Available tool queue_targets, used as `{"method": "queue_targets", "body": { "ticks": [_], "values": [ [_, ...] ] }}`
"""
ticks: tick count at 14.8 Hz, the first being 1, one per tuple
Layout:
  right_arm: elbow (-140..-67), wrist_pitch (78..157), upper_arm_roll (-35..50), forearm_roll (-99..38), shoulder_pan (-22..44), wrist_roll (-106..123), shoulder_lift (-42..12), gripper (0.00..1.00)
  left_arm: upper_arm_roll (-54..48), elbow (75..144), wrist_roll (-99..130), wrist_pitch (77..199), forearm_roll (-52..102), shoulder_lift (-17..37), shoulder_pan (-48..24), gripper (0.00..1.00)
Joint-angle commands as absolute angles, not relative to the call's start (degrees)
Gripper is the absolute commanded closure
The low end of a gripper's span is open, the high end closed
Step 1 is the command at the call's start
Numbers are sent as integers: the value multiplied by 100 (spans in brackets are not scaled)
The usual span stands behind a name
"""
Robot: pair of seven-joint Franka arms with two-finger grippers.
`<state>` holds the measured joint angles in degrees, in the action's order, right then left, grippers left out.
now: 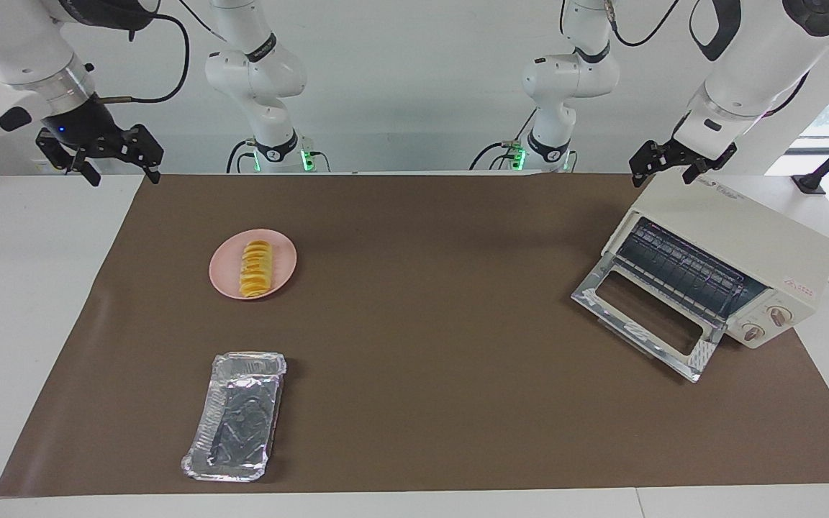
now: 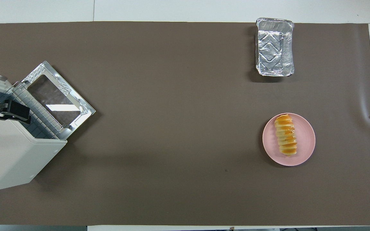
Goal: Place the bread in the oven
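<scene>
The bread [image 1: 256, 269] was golden-yellow, cross-ridged; the plate [image 1: 226, 277] pink; the foil tray [image 1: 236, 416] crinkled silver; the oven [image 1: 745, 234] cream-white; the mat [image 1: 422, 324] brown.

Both grippers [image 1: 118, 155] [image 1: 670, 164] raised (fingers apart)

facing cam: high across the table, looks back at me, my arms at its top | overhead cam: high above my end, looks forward and steeply down | both set well back | shared: brown mat [image 1: 429, 324], oven [image 1: 731, 244] under my left pincer [image 1: 670, 167], plate [image 2: 305, 141], foil tray [image 2: 275, 51]
</scene>
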<state>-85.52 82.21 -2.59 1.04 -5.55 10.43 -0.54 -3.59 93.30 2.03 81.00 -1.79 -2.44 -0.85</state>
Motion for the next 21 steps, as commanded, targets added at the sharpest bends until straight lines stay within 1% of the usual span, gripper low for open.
{"method": "queue_targets", "body": {
  "ticks": [1,11,15,17,18,19,21],
  "values": [
    [-8727,8183,-246,44,-571,967,105,0,-360,9492,185,8068,-105,-413,-44,0],
    [-8719,8183,-246,44,-589,993,105,0,-360,9492,185,8077,-105,-413,-44,0],
    [-8727,8068,-272,35,-703,976,114,0,-360,9492,185,8077,-105,-413,-44,0],
    [-8754,8077,-238,35,-642,880,123,0,-360,9492,185,8077,-105,-413,-44,0],
    [-8867,8112,-229,44,-555,635,149,0,-360,9492,185,8077,-105,-413,-44,0],
    [-9112,8165,-220,44,-449,433,297,0,-360,9492,185,8077,-105,-413,-44,0],
    [-9814,8733,-220,44,-169,325,596,0,-360,9492,185,8068,-105,-413,-44,0]
  ]
}}
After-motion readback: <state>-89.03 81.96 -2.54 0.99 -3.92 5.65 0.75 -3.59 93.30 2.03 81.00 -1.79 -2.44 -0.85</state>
